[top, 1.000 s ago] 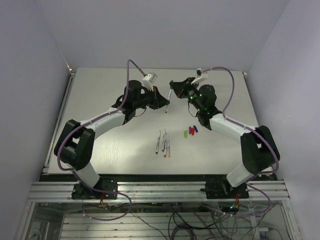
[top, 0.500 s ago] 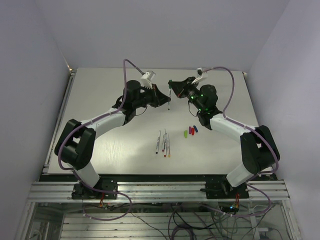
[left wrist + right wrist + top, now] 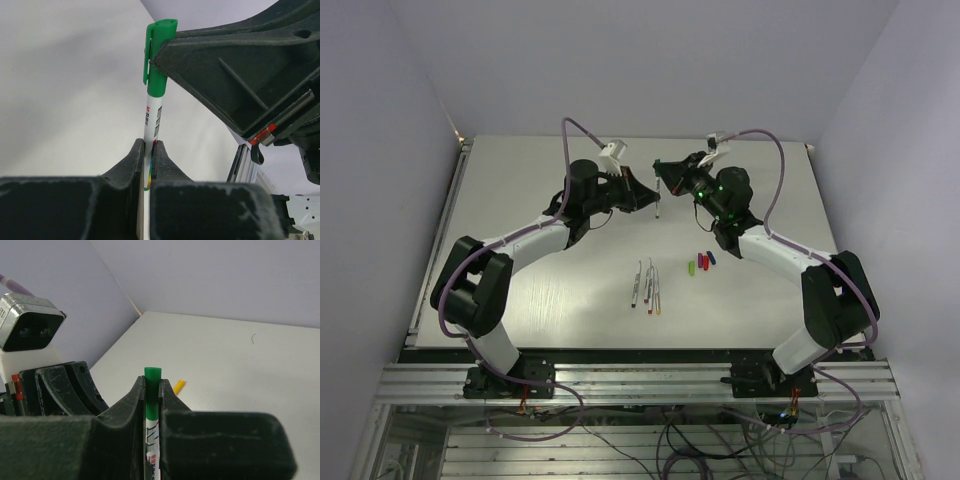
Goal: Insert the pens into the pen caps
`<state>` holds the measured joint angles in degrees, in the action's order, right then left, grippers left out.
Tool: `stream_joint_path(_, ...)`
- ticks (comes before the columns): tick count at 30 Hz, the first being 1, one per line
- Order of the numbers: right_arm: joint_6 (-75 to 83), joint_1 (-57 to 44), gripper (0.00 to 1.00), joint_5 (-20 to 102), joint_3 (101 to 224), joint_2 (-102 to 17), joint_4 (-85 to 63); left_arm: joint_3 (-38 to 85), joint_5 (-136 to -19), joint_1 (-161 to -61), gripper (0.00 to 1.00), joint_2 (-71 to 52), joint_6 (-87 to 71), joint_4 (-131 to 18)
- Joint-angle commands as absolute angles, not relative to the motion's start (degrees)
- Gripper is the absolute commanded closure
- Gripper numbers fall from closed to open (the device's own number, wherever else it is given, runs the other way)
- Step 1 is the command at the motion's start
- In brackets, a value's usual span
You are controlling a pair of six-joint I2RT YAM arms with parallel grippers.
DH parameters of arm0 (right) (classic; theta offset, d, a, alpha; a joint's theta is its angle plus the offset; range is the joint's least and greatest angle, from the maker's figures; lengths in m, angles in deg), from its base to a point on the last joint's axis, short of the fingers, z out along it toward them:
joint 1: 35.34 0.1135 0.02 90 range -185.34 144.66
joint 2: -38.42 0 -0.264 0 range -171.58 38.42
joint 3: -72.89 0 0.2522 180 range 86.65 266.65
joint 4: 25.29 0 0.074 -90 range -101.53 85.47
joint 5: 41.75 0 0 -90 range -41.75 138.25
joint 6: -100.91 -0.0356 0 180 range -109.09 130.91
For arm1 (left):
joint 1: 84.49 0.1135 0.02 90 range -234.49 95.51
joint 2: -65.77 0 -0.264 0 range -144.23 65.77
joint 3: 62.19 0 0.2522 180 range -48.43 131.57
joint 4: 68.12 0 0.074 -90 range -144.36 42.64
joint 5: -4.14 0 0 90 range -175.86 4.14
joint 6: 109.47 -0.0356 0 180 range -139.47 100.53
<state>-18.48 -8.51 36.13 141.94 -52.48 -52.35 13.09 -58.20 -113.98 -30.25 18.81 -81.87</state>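
The left wrist has rolled and both have edged slightly left, closing together. On the near bench (image 3: pixel 570 290), spare pens (image 3: pixel 646 285) and loose caps (image 3: pixel 702 263) are lying apart. Farther back, the left jaws are pinching the pen (image 3: pixel 151 120) barrel and the right jaws are clamping its green cap (image 3: pixel 157 55). The capping step is probably finishing, so a straight final push, then release.

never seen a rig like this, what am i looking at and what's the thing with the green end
Two robot arms are bolted at the near edge of a table. The wide picture looks down from above; the two close-ups come from wrist cameras. Each arm ends in a two-fingered pincer. The left pincer and the right pincer are both closed on one pen, held above the table, with a green cap on its end. More pens and a few small coloured caps lie on the table.
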Motion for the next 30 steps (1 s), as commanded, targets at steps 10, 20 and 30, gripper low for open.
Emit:
stream_joint_path(10, -14.9, -2.9, 1.0, 30.5, 139.6, -55.5, -33.2, 16.7, -70.7, -108.0, 0.93, -25.2, 16.4, -97.6)
stream_joint_path(20, -14.2, -2.1, 1.0, 30.7, 143.5, -58.5, -30.5, 16.2, -70.6, -106.5, 0.93, -24.0, 16.5, -97.3)
stream_joint_path(30, -11.7, -2.1, 0.52, 40.2, 153.4, -59.6, -35.1, 11.5, -65.8, -106.7, 0.93, -25.0, 16.3, -91.1)
